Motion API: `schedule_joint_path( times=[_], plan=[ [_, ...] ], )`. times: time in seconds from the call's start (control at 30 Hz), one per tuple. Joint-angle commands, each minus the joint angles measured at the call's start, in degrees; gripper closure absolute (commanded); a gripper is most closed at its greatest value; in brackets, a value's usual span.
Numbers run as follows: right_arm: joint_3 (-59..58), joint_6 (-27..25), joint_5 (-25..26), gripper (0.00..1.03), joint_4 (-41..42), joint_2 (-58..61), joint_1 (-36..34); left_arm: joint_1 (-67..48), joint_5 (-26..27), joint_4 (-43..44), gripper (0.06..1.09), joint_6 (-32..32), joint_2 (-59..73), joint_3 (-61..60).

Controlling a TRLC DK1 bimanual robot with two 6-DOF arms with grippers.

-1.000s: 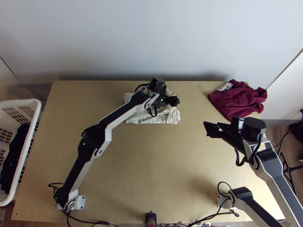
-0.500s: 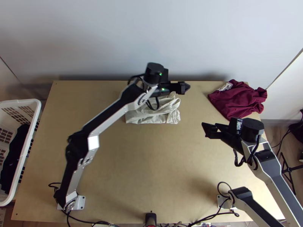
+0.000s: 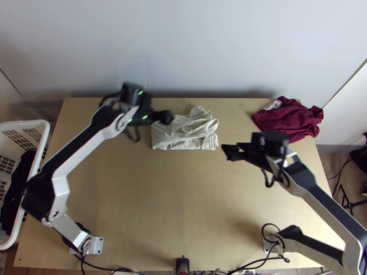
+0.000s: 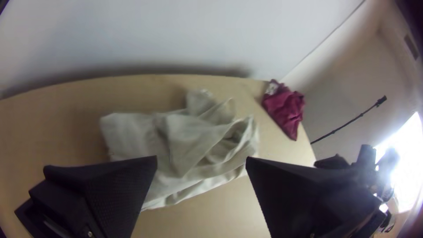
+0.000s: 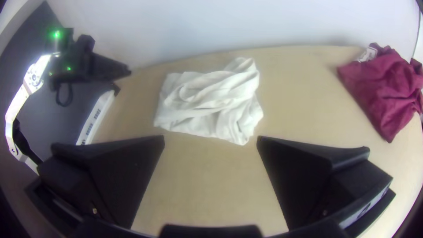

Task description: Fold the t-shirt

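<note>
Lying bunched on the table's far half, top view, the cream t-shirt has the left gripper at its left end, the right gripper near its right. Left wrist view: widely parted fingers, empty; looping creases beyond. Right wrist view: fingers wide apart, holding nothing, rumpled shirt ahead.
</note>
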Motion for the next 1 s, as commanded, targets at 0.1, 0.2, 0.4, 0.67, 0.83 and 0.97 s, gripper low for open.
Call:
schedule_joint_path(
  times=[0.1,0.2,0.4,0.67,0.83,0.97],
  plan=[
    [12.5,3.1,0.0,0.05,0.8,16.9,8.6,9.4,-0.5,2.0,0.11,3.1,-7.2,-23.6],
    [15.2,5.5,0.0,0.05,0.3,22.2,11.7,9.7,-1.1,2.6,0.11,2.9,-7.4,-26.4],
    [22.4,7.7,-0.8,0.05,-0.1,32.7,15.3,9.9,-1.0,6.2,0.11,0.5,-7.2,-30.0],
    [28.5,13.4,-3.1,0.05,-0.3,38.8,15.2,10.8,-1.0,6.2,0.11,-1.1,-9.4,-29.2],
    [25.2,17.9,-3.3,0.05,-0.2,39.1,15.3,12.1,-1.0,6.1,0.11,-1.5,-10.1,-29.7],
    [24.2,23.6,-4.6,0.05,-0.1,40.7,14.9,13.0,-1.0,6.2,0.11,-1.8,-10.2,-30.6]
  ],
)
